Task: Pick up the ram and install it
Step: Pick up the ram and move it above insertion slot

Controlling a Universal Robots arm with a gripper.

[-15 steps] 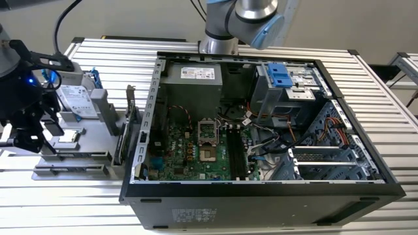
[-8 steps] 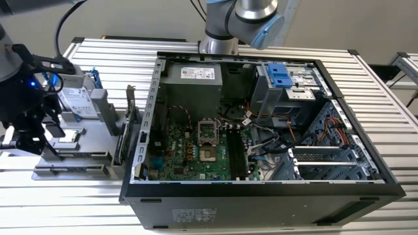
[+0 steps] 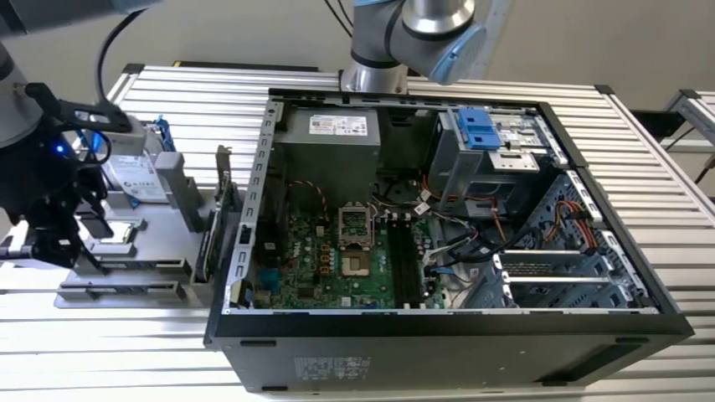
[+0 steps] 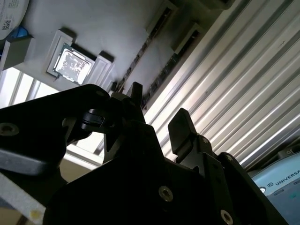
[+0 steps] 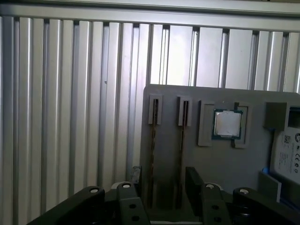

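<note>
Gripper (image 5: 165, 180) spread open above the grey parts tray (image 5: 211, 168), with the ram (image 5: 153, 154) not yet picked up.
My tray carries a processor chip (image 5: 228, 124) in a square pocket, a hard drive (image 5: 287, 157) at one end and two narrow slots side by side. The ram stands on edge in one slot and a second stick (image 5: 182, 150) in the other. From here it reads as a thin dark strip, its long axis parallel to the slats of the surface (image 5: 70, 117). The open computer case (image 3: 447, 352) sits to the exterior view's right of the tray.
</note>
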